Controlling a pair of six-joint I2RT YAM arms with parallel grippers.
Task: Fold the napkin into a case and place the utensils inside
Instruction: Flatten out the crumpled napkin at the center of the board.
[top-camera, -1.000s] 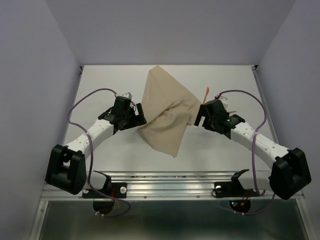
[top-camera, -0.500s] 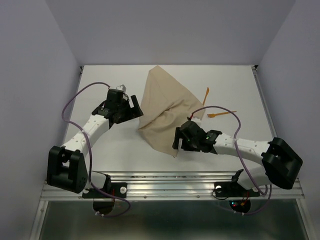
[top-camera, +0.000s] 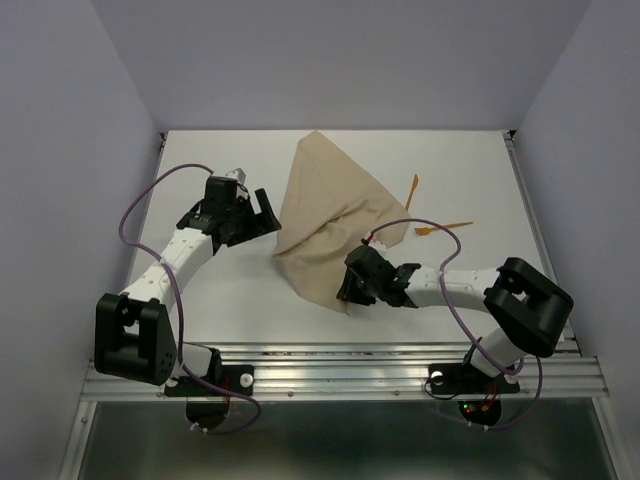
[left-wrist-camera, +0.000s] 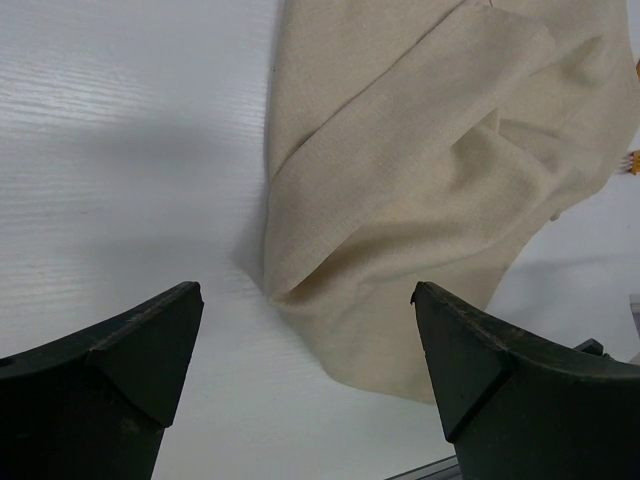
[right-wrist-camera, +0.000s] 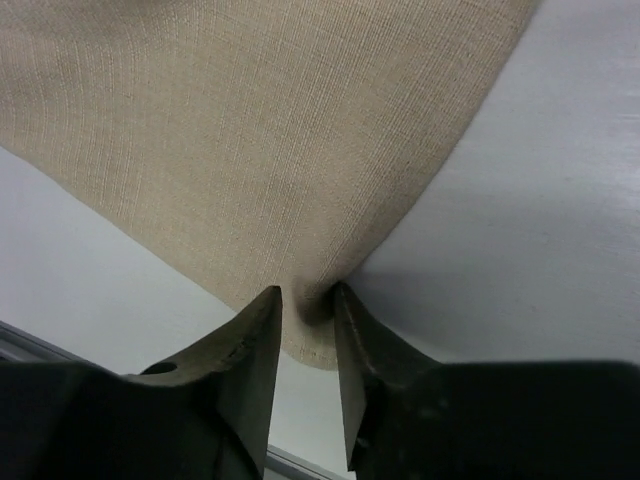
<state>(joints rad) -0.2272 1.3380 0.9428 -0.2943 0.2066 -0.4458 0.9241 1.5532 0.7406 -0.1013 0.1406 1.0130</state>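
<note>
The tan napkin (top-camera: 330, 210) lies loosely folded and rumpled at mid-table, its near corner pointing toward the front edge. My right gripper (top-camera: 345, 293) sits low at that corner, and in the right wrist view its jaws (right-wrist-camera: 307, 292) pinch the bunched tip of the napkin (right-wrist-camera: 250, 130). Just left of the cloth, my left gripper (top-camera: 267, 212) stands wide open and holds nothing; its view shows the napkin (left-wrist-camera: 420, 170) ahead between the fingers (left-wrist-camera: 305, 290). Two orange utensils (top-camera: 414, 187) (top-camera: 443, 227) lie on the table right of the cloth. No case is in view.
A metal rail (top-camera: 330, 365) runs along the table's front edge, close in front of the right gripper. Purple cables (top-camera: 150, 200) loop over both arms. Lilac walls close in the left, right and back sides of the white table (top-camera: 220, 290).
My right arm swung from the napkin's right side down to its near corner, and its jaws closed on the cloth tip. The left gripper drew back slightly to the left, staying open.
</note>
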